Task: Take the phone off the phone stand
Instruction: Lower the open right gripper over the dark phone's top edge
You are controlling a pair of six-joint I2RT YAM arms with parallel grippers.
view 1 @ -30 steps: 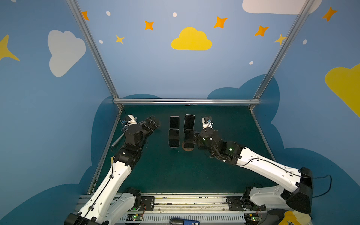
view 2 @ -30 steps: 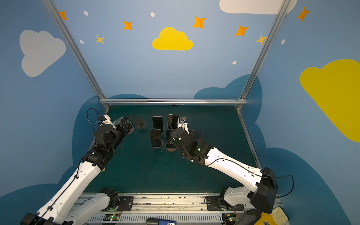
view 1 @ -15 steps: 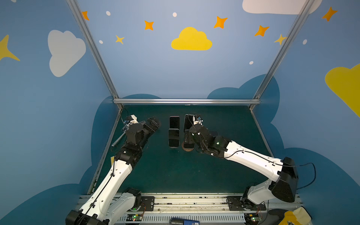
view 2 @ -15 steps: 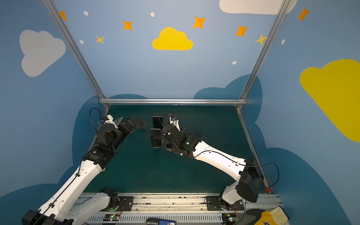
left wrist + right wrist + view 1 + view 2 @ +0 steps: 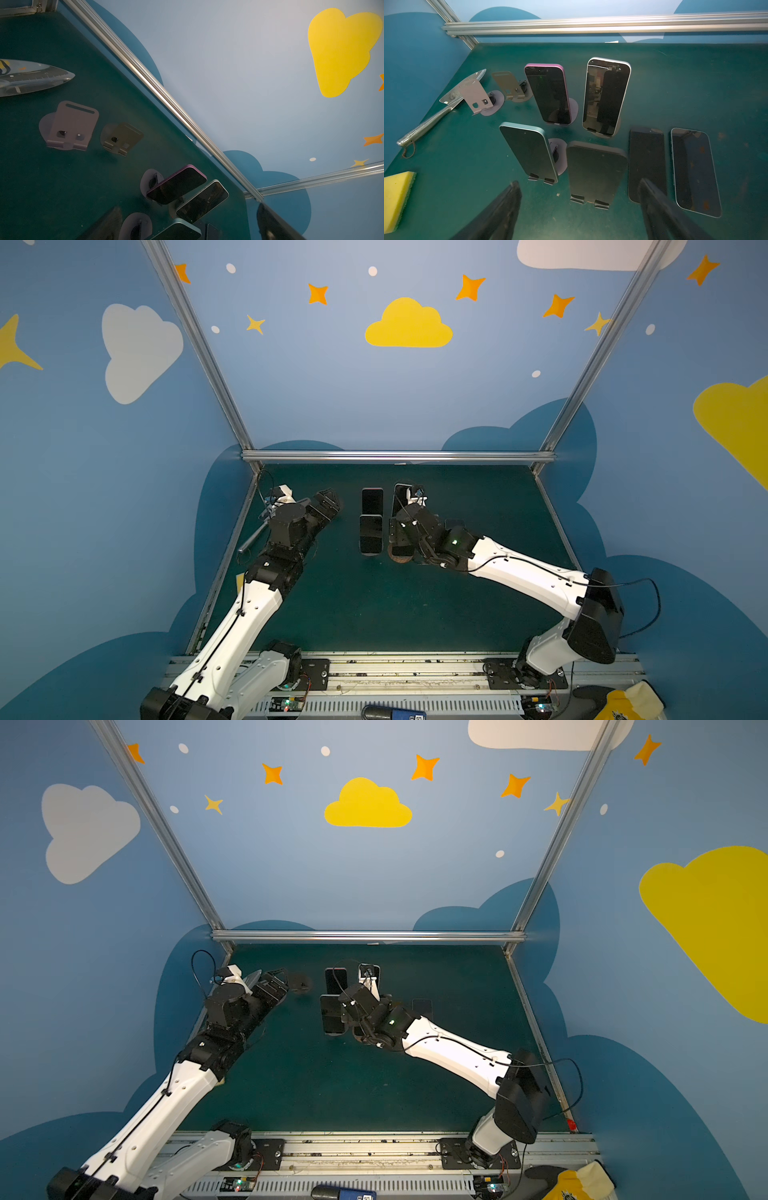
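Right arm stretched low — right gripper (image 5: 579,184) spread before the dark phone (image 5: 596,170) (untouched). Left gripper (image 5: 330,502) gapes too; blade (image 5: 35,80) reads "5".

Right hand (image 5: 579,182) open, fingers (image 5: 496,216) wide either side of black phone's (image 5: 596,170) lower end, gaps visible. Black phone leans on stand (image 5: 601,204). Teal phone (image 5: 529,153), purple phone (image 5: 548,93) and white phone (image 5: 606,97) also on stands. Two dark phones (image 5: 694,172) lie flat on green bench (image 5: 675,83). Two empty stands (image 5: 475,99), metal tool (image 5: 436,118), yellow sponge (image 5: 396,197).
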